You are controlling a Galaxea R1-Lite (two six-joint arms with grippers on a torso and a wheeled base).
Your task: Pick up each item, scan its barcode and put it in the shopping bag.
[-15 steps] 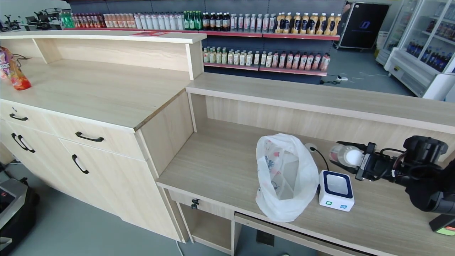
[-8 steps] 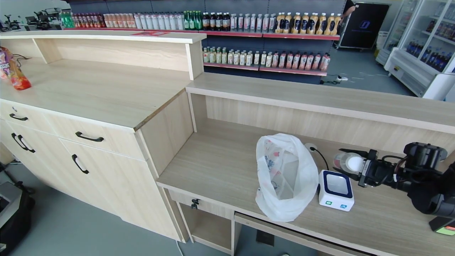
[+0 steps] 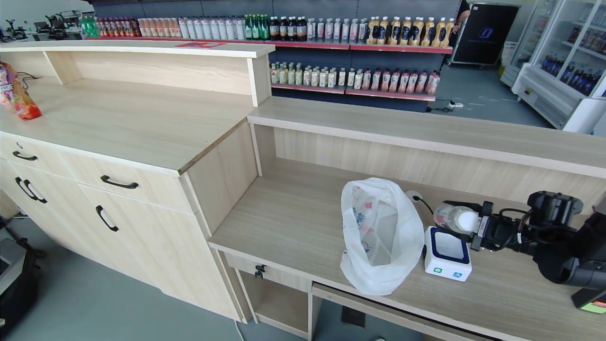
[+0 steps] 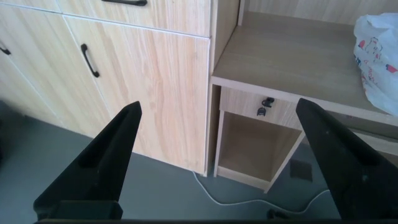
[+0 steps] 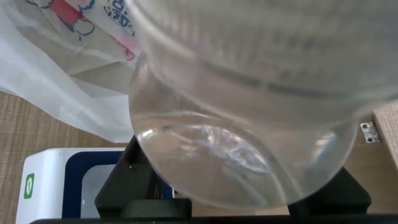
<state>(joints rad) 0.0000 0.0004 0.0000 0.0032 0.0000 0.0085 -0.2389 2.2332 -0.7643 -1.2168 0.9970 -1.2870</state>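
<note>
A clear bottle (image 3: 450, 217) with a white cap lies sideways in my right gripper (image 3: 446, 218), which is shut on it just above the far edge of the white and blue barcode scanner (image 3: 447, 255). The right wrist view looks along the bottle (image 5: 249, 106) down to the scanner (image 5: 62, 186) and the bag (image 5: 56, 81). The white shopping bag (image 3: 381, 234) stands open on the lower counter (image 3: 293, 213), left of the scanner. My left gripper (image 4: 214, 162) hangs open and holds nothing, high up, facing the cabinet doors, with the bag (image 4: 376, 56) off to one side.
A colourful drink bottle stands at the far left of the higher counter (image 3: 128, 123). A black cable (image 3: 428, 208) runs from a round socket behind the scanner. A dark device (image 3: 589, 300) sits at the counter's right edge. Drink shelves (image 3: 350, 47) stand beyond.
My right gripper has lowered slightly and shifted left with the bottle, closer over the scanner. The bag, the scanner and the left gripper have stayed put.
</note>
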